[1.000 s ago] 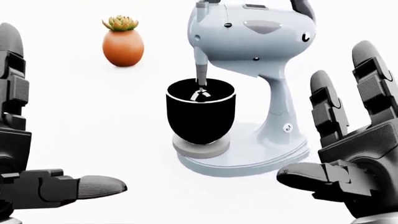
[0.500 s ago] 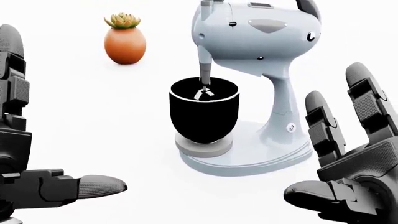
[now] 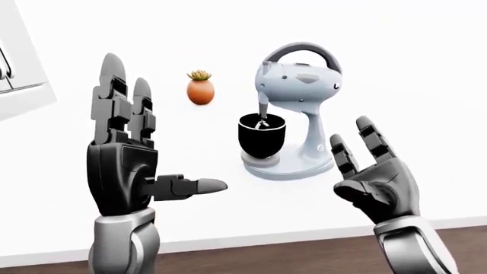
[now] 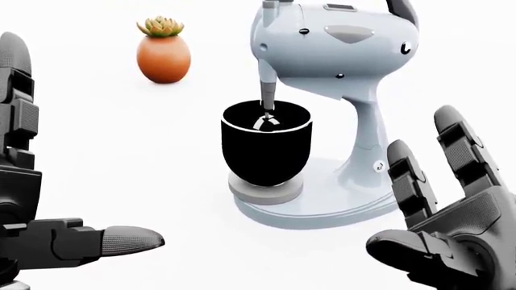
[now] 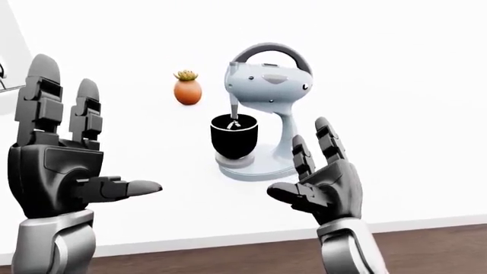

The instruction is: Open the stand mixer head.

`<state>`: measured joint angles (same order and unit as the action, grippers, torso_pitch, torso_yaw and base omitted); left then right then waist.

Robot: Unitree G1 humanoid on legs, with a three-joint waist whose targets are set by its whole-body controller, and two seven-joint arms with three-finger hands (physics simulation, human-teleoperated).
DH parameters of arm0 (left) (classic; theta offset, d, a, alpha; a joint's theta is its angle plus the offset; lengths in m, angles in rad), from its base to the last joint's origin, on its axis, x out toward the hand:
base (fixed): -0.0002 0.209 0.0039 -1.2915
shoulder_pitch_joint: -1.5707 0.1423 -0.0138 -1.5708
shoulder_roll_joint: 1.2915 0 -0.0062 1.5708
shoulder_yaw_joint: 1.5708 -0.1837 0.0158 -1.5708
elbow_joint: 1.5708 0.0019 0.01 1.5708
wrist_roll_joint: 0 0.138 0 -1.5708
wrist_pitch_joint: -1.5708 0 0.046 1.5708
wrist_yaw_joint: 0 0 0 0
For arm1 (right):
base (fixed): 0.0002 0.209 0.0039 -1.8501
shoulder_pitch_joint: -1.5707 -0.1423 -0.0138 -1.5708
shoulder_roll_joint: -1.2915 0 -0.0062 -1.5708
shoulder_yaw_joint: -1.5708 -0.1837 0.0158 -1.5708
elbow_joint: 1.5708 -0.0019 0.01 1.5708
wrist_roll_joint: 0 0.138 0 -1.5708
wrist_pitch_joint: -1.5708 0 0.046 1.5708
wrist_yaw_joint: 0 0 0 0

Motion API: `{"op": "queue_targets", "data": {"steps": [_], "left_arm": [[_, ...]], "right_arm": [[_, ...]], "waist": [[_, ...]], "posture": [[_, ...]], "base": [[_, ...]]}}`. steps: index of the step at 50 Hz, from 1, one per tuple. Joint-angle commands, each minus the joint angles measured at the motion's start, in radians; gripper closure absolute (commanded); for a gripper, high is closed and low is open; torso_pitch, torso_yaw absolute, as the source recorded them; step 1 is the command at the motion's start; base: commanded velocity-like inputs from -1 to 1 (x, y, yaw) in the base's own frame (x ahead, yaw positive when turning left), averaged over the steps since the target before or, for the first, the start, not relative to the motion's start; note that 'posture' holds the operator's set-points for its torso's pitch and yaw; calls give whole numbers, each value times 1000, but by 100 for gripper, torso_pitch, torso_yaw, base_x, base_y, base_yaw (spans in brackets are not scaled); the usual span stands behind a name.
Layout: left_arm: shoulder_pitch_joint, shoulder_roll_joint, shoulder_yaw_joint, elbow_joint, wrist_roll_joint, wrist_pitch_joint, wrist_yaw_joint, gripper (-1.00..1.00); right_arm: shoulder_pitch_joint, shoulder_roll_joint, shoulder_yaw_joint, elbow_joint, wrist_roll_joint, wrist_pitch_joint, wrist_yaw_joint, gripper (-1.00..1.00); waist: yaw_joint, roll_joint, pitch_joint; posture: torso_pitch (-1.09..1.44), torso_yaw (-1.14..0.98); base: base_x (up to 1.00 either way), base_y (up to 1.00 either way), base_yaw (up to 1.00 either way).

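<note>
A pale blue stand mixer point(image 3: 298, 85) stands on the white counter point(image 3: 426, 114), its head point(image 4: 331, 45) down with the beater in a black bowl point(image 4: 266, 148). A dark handle arcs over the head. My left hand point(image 3: 125, 162) is held up to the left of the mixer, open, palm facing right, holding nothing. My right hand point(image 3: 373, 180) hovers low to the right of the mixer's base point(image 4: 322, 208), open with fingers spread, clear of the mixer.
A small succulent in an orange pot point(image 3: 200, 88) sits on the counter to the upper left of the mixer. A white cabinet edge point(image 3: 19, 57) shows at the left of the left-eye view. The counter's near edge and brown floor point(image 3: 266, 260) lie at the bottom.
My right hand has sunk lower in the head view and drifted slightly to the left. The picture shifted a little, so the camera moved. My left hand stayed put.
</note>
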<state>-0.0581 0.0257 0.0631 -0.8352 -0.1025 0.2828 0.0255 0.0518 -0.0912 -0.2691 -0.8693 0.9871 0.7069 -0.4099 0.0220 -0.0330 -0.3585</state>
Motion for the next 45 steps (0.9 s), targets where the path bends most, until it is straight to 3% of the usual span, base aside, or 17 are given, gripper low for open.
{"op": "queue_targets", "data": {"steps": [1, 19, 29, 45], "left_arm": [[-20, 2, 0, -20, -1, -18, -1, -100], [-19, 2, 0, -24, -1, -16, -1, -100], [-15, 1, -3, -21, 1, -22, -3, -100], [-18, 1, -5, -21, 3, -18, -2, -100]], "right_arm": [[-17, -2, 0, -20, -8, -24, 14, -100], [-9, 10, -1, 10, -26, -7, 25, -100], [-31, 0, -15, 37, 46, 17, -40, -100], [-43, -7, -9, 71, 50, 10, -46, -100]], "waist": [[0, 0, 6], [1, 1, 5], [1, 1, 5], [2, 0, 5]], "posture": [[-49, 0], [-49, 0], [-49, 0], [-49, 0]], "base": [[0, 0, 0], [0, 0, 0], [0, 0, 0], [0, 0, 0]]}}
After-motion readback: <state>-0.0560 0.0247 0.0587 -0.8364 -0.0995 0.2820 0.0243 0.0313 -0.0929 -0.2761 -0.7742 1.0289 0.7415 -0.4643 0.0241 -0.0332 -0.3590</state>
